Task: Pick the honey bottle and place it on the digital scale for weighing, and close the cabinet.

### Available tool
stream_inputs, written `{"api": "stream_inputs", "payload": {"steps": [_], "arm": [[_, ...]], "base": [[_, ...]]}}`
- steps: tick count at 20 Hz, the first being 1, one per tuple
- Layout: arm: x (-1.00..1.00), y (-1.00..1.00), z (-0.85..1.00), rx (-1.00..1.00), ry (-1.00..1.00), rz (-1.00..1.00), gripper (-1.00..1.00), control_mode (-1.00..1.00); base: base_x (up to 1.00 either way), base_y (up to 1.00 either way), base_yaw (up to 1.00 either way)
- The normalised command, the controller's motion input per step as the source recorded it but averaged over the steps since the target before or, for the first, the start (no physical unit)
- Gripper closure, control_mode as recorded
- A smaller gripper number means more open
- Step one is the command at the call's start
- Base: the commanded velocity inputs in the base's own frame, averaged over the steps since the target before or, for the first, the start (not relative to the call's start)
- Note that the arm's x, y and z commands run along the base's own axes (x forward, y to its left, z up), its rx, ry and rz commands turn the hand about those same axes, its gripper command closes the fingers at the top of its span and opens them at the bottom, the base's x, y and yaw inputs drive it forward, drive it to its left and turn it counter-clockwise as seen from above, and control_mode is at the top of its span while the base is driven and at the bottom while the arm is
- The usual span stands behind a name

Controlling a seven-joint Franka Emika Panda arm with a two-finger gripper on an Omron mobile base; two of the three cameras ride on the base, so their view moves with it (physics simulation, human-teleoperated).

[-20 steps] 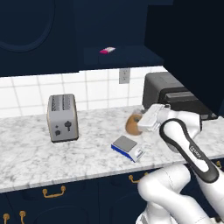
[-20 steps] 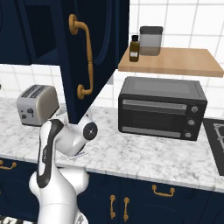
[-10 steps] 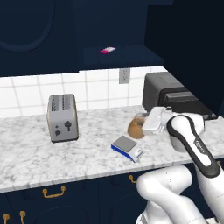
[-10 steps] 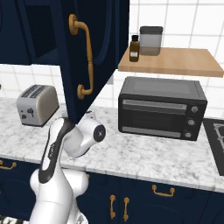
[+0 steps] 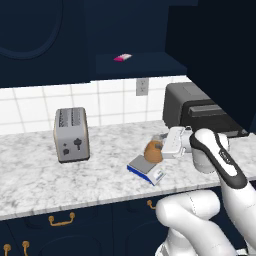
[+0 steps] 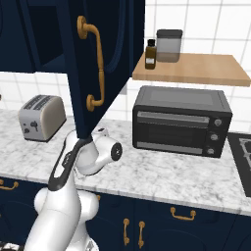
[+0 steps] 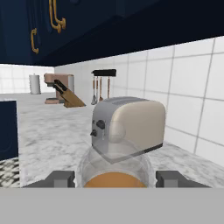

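honey bottle (image 5: 153, 151) clamped between the fingers (image 7: 60, 178) — just above the digital scale (image 5: 145, 169), cabinet (image 6: 105, 54) door open

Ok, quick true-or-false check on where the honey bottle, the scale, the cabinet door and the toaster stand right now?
1. The gripper is closed on the honey bottle. True.
2. The honey bottle is over the scale at the front of the counter. True; whether it already rests on the platform cannot be told.
3. The cabinet door with the long brass handle is shut. False: it stands open, swung out over the counter.
4. The toaster sits to the right of the scale in the left base view. False: it is to the left, near the tiled wall.
5. A small pink thing lies on the cabinet shelf. True.
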Motion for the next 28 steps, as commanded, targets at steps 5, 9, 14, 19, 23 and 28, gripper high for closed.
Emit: {"api": "stream_inputs", "payload": {"steps": [5, 9, 14, 19, 23, 28], "arm": [[0.20, 0.18, -0.46, -0.01, 0.02, 0.03, 1.00, -1.00], [0.21, 0.15, -0.36, -0.01, 0.00, 0.00, 1.00, -1.00], [0.23, 0.19, -0.39, -0.02, 0.00, 0.00, 1.00, -1.00], [0.26, 0.05, -0.39, 0.00, 0.00, 0.00, 1.00, -1.00], [0.17, 0.00, -0.23, 0.00, 0.00, 0.00, 1.00, -1.00], [0.07, 0.01, -0.15, 0.00, -0.04, 0.00, 1.00, -1.00]], "base": [[0.00, 0.00, 0.00], [0.00, 0.00, 0.00], [0.00, 0.00, 0.00], [0.00, 0.00, 0.00], [0.00, 0.00, 0.00], [0.00, 0.00, 0.00]]}}
